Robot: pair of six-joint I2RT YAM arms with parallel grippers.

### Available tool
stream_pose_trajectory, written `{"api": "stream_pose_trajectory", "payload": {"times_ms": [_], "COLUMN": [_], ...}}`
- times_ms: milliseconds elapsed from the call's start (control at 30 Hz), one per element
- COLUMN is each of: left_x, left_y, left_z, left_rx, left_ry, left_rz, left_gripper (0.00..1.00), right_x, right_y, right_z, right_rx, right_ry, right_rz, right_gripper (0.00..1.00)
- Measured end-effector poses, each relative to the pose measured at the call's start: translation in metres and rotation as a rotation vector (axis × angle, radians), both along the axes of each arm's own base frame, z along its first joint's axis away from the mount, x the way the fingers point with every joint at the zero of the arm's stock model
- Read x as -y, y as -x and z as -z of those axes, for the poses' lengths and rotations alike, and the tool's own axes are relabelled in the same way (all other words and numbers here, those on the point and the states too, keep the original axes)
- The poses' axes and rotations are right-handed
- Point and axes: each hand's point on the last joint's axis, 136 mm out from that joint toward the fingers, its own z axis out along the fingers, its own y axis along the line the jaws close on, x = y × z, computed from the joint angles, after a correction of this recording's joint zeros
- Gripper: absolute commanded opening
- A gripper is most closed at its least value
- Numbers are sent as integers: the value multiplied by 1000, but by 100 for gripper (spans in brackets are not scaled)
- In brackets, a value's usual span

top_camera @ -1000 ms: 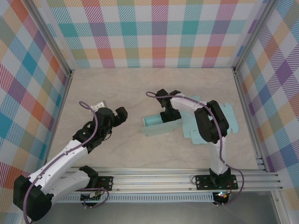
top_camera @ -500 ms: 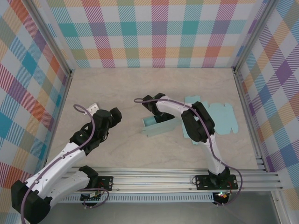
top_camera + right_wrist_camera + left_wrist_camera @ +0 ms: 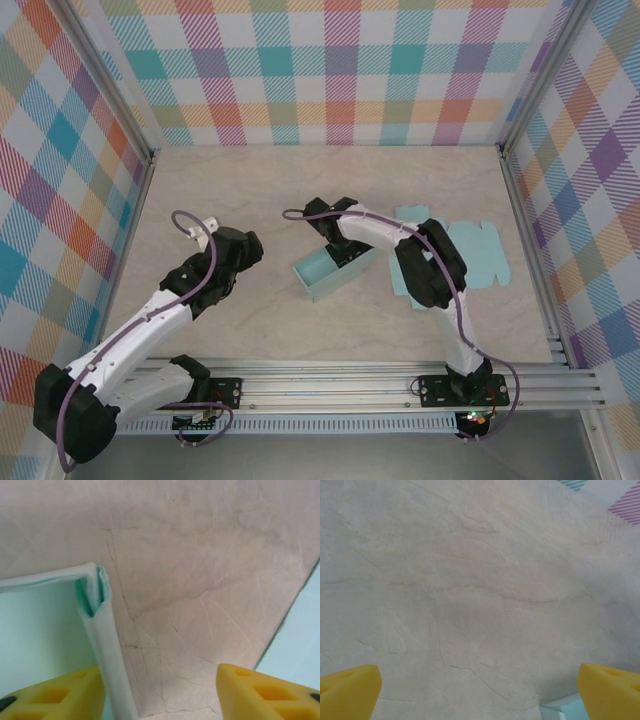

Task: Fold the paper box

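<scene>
the pale teal paper box (image 3: 330, 270) sits half formed near the middle of the marbled beige surface (image 3: 280, 335), an open tray with its walls up, askew to both arms. the right jaws stand part open at its far corner. in the right wrist view the doubled-over box wall (image 3: 107, 655) runs between the yellow fingers (image 3: 55, 695), just beside one pad and well apart from the other, so nothing is gripped. the left jaws are spread wide over bare surface to the box's left, holding nothing.

the main risk, i think, is spring-back: with no clamp on it, the tucked wall could unfold. a finger brushing it while lifting away could drag the light box or reopen the crease. the flat teal paper sheets (image 3: 475, 250) beside the right arm could also be swept along.
</scene>
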Motion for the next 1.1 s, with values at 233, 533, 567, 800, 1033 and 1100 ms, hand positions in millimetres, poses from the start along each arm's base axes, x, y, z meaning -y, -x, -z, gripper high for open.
{"api": "stream_pose_trajectory", "payload": {"times_ms": [233, 533, 567, 800, 1033, 1100], "left_x": [8, 26, 29, 59, 75, 79], "left_y": [-20, -55, -58, -84, -89, -90], "left_z": [-7, 28, 32, 70, 114, 123], "left_rx": [-13, -128, -136, -212, -308, -331], "left_ry": [-23, -57, -52, -12, 14, 23], "left_rz": [48, 117, 126, 199, 246, 260], "left_gripper": [99, 72, 69, 55, 49, 47], "right_x": [-18, -9, -1, 70, 90, 82], "right_y": [-19, -6, 3, 79, 132, 138], "right_z": [-65, -219, -231, -222, -110, -81], "right_rx": [123, 413, 441, 503, 323, 255], "right_ry": [-111, -409, -442, -621, -710, -739], "right_rz": [-38, -8, 8, 204, 405, 446], "right_gripper": [67, 63, 61, 46, 40, 38]}}
